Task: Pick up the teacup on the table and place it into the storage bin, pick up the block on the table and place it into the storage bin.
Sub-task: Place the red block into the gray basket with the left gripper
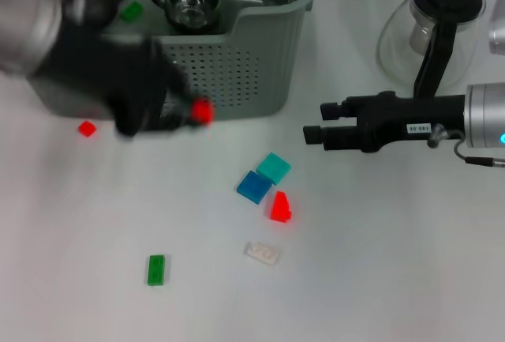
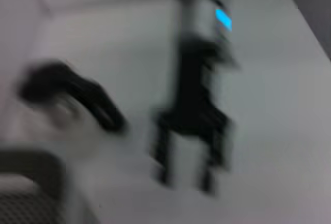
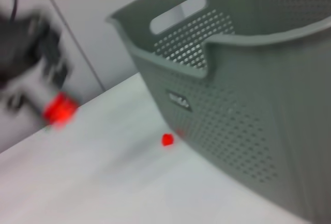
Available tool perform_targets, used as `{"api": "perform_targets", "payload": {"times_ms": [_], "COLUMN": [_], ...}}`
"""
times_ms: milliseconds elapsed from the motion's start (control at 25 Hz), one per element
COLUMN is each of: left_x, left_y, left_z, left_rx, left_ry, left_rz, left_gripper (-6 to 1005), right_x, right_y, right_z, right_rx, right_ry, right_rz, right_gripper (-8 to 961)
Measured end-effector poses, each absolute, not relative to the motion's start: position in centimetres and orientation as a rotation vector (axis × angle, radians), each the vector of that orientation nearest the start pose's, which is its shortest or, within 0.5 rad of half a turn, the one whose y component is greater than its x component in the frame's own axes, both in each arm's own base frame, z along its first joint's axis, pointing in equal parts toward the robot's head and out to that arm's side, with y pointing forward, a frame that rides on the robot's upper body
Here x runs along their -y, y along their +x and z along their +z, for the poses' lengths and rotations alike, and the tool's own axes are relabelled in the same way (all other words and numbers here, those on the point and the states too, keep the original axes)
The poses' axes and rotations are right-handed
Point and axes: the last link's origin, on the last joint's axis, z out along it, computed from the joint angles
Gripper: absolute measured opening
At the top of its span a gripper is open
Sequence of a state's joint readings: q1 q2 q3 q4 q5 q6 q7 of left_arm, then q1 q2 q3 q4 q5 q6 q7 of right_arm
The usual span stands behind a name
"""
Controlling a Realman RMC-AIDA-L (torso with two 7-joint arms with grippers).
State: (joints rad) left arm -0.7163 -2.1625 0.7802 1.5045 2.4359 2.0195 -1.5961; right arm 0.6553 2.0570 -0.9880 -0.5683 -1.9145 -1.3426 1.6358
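Small red block, blurred, pinched at the tip of the left gripper, just in front of the grey-green perforated storage bin at the table's far left; teacup of clear glass and a green block already inside the bin. Another small red block on the table near the bin's front left corner. Right gripper at the right side, slightly parted, holding nothing, well apart from the held block.
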Motion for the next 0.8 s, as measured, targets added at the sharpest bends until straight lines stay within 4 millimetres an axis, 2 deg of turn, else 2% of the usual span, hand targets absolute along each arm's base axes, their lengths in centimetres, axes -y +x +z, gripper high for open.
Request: {"api": "perform_targets", "payload": {"times_ms": [160, 200, 240, 360, 480, 520, 560, 800], "left_x": [-35.9, -37.7, -37.7, -40.3, -43.1, -44.6, -44.6, -47.3], "left_y": [-11.7, -10.7, -10.7, -10.4, -11.1, -12.1, -12.1, -15.8], "left_z": [9.1, 10.1, 10.1, 10.8, 10.7, 10.5, 10.5, 10.3], "left_rx": [0.036, 0.134, 0.134, 0.261, 0.384, 0.453, 0.453, 0.603], "left_ry": [-2.858, -2.765, -2.765, -2.66, -2.58, -2.531, -2.531, -2.399], "left_rz": [-0.136, -0.223, -0.223, -0.287, -0.322, -0.326, -0.326, -0.286], "left_gripper": [186, 186, 186, 186, 186, 186, 186, 187], "right_x": [-35.6, -35.5, -35.5, -35.2, -35.2, -35.2, -35.2, -35.3], "right_y": [22.7, 22.7, 22.7, 22.5, 22.5, 22.4, 22.4, 22.1], "right_z": [-3.8, -3.8, -3.8, -3.7, -3.6, -3.5, -3.5, -3.4], "right_rx": [-0.814, -0.804, -0.804, -0.78, -0.764, -0.76, -0.757, -0.749], "right_ry": [-2.873, -2.886, -2.886, -2.918, -2.931, -2.934, -2.936, -2.944], "right_rz": [0.512, 0.507, 0.507, 0.498, 0.492, 0.491, 0.491, 0.494], "right_gripper": [687, 687, 687, 686, 686, 685, 685, 684]}}
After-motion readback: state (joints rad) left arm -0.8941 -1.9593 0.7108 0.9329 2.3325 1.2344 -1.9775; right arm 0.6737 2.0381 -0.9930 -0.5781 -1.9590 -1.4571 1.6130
